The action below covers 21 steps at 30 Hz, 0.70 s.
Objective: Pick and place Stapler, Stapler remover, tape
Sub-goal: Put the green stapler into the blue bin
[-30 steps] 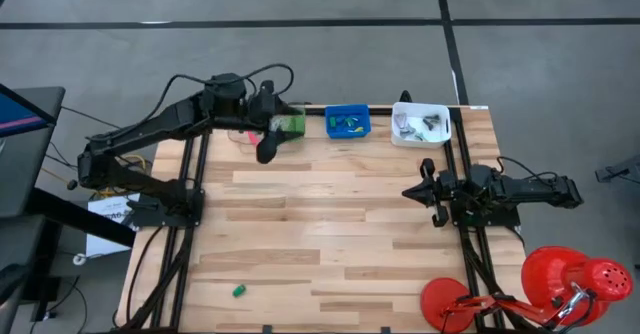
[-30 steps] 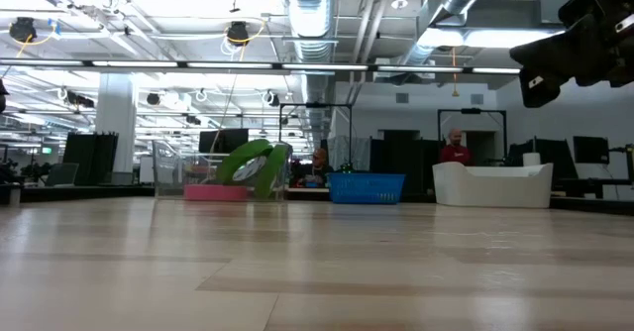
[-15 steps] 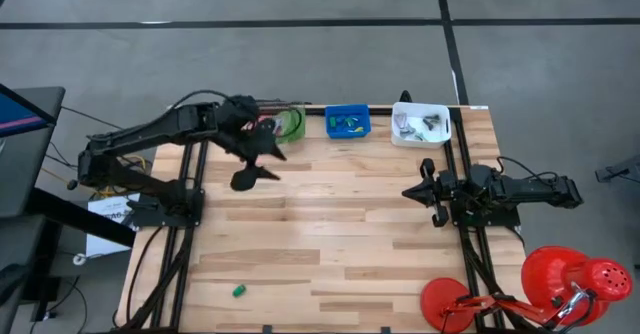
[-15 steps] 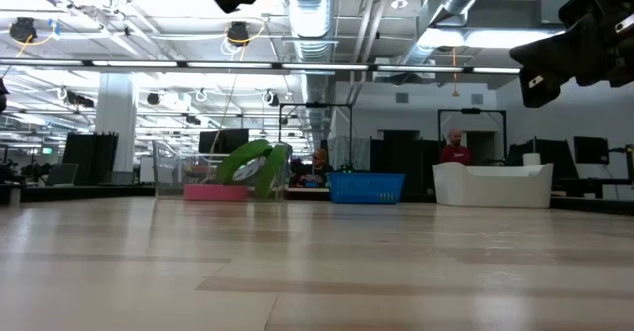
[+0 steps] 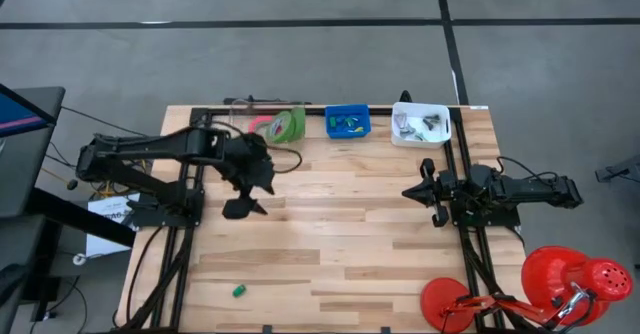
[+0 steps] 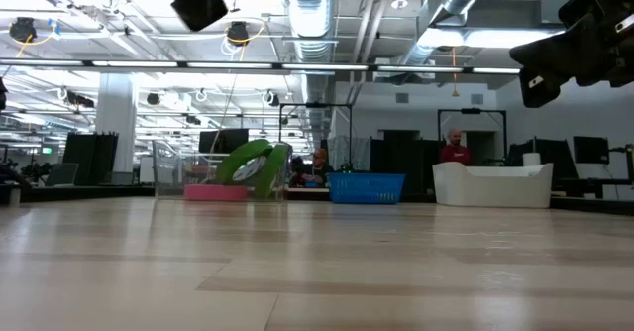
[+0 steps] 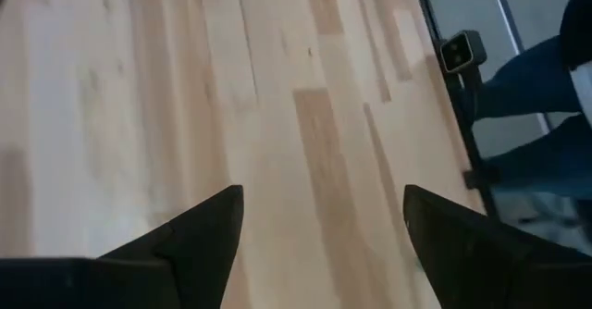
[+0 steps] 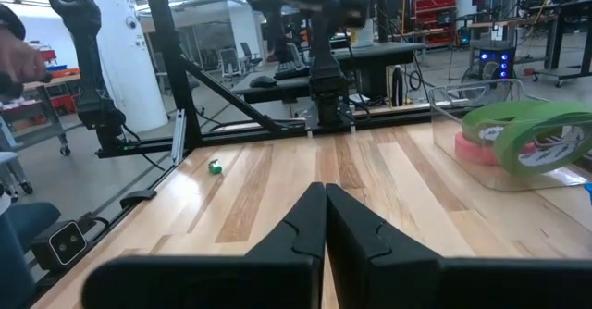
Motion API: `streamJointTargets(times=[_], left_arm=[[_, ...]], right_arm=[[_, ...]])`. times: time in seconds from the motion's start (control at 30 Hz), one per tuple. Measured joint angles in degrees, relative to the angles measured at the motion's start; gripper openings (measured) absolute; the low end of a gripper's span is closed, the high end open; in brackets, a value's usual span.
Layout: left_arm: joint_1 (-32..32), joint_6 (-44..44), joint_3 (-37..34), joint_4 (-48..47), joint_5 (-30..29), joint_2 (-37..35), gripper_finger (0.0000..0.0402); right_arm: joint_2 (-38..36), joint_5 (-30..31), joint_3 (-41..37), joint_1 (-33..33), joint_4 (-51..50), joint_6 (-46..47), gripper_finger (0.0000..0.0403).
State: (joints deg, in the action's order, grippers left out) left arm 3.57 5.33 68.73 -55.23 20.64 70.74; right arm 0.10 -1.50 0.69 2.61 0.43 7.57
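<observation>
The tape rolls, green (image 5: pixel 289 124) and pink-red (image 5: pixel 263 126), lie in a clear container (image 5: pixel 245 114) at the table's far edge. A green roll (image 8: pixel 529 131) leans on the pink one (image 8: pixel 479 148). My left gripper (image 5: pixel 245 199) hangs open over bare wood nearer the middle of the table, pointing down; nothing is between its fingers (image 7: pixel 199 240). My right gripper (image 5: pixel 425 190) waits shut (image 8: pixel 325 218) at the table's right side. I cannot pick out the stapler or the stapler remover by themselves.
A blue bin (image 5: pixel 347 122) with small coloured pieces and a white bin (image 5: pixel 420 124) with several grey metal pieces stand along the far edge. A tiny green piece (image 5: pixel 239 290) lies near the front left. Red lamp parts (image 5: pixel 560 279) sit off the front right corner.
My left gripper has gone from beside the tape container toward the table's near edge and down, tipping to point more steeply at the wood. The tape rolls have stayed in the container.
</observation>
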Motion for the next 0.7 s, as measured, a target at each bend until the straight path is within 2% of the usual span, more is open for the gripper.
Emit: streamJointTargets(times=[0.2, 0.5, 0.7], left_arm=[[-4.68, -16.38, -3.95, -0.21, -2.74, 0.02, 0.0281], [-12.1, -40.39, -9.97, -0.04, -3.44, 0.0, 0.0275], [-18.31, -48.36, -12.55, -0.13, -4.55, 0.0, 0.0274]], right_arm=[[0.0, 0.0, 0.0, 0.0, 0.0, 0.0, 0.0], [0.0, 0.0, 0.0, 0.0, 0.0, 0.0, 0.0], [0.0, 0.0, 0.0, 0.0, 0.0, 0.0, 0.0]])
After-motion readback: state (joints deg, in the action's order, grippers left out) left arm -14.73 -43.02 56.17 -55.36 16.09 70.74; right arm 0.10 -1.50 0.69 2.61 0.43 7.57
